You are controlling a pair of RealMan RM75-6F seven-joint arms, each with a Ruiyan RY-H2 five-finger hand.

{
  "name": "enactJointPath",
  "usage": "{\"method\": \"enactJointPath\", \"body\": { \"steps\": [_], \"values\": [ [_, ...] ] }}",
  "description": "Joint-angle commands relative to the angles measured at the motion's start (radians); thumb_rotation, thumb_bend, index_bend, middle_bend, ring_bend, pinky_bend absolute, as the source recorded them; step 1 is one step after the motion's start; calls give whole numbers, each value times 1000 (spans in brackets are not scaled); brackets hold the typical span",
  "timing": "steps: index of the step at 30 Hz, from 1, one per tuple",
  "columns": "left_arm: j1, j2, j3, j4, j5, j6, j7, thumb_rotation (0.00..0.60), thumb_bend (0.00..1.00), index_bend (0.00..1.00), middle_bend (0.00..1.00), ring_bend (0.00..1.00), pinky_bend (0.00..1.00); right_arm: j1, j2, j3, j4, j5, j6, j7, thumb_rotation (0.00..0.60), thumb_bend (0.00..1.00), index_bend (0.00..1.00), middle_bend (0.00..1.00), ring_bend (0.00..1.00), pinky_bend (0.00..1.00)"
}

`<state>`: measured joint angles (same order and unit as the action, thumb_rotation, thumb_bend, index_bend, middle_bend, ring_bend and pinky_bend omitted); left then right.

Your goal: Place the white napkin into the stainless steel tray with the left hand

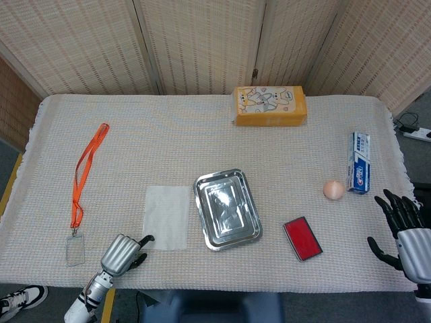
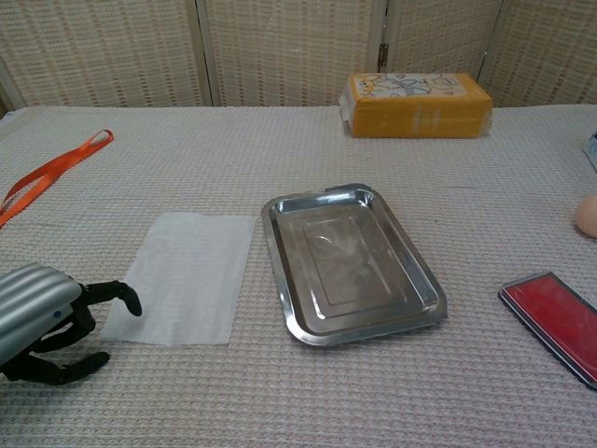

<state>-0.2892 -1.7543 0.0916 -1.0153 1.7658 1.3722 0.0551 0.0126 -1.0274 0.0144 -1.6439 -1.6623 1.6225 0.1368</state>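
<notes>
The white napkin (image 1: 166, 217) (image 2: 184, 277) lies flat on the tablecloth, just left of the stainless steel tray (image 1: 227, 209) (image 2: 352, 262), which is empty. My left hand (image 1: 123, 253) (image 2: 48, 320) sits at the napkin's near left corner, holding nothing, its black fingertips (image 2: 126, 295) reaching the napkin's edge. My right hand (image 1: 406, 232) hovers at the table's right front edge, fingers spread, holding nothing; the chest view does not show it.
An orange lanyard (image 1: 86, 175) with a clear badge lies at the left. A yellow tissue pack (image 1: 269, 105) stands at the back. A red flat case (image 1: 302, 238), an egg (image 1: 333, 190) and a toothpaste box (image 1: 359, 161) lie to the right.
</notes>
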Motion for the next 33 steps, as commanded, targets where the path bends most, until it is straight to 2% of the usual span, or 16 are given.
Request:
{"method": "enactJointPath", "body": {
  "steps": [1,5,13,19,26,33],
  "values": [
    [-2,-19,-3,21,-6,6,8,600,358,399,1000,1000,1000,-1,1,0,2,-1,2,5,600,402,0,0,0,0],
    [3,-44,-13,43,-17,21,21,600,358,422,1000,1000,1000,0,1,-2,3,-5,0,9,600,402,0,0,0,0],
    [-12,-69,-15,70,-43,-15,10,600,358,426,1000,1000,1000,-1,-4,2,10,-8,10,17,600,403,0,0,0,0],
    [-22,-91,-14,97,-40,-3,-4,600,361,471,1000,1000,1000,-8,-1,7,13,-9,31,34,600,403,0,0,0,0],
    [-15,-172,-29,217,-13,124,-93,600,382,611,1000,1000,1000,-7,1,1,12,-16,24,34,600,403,0,0,0,0],
    [-19,-223,-24,320,-4,170,-149,600,401,660,1000,1000,1000,-9,2,-1,12,-20,27,32,600,403,0,0,0,0]
  ]
}}
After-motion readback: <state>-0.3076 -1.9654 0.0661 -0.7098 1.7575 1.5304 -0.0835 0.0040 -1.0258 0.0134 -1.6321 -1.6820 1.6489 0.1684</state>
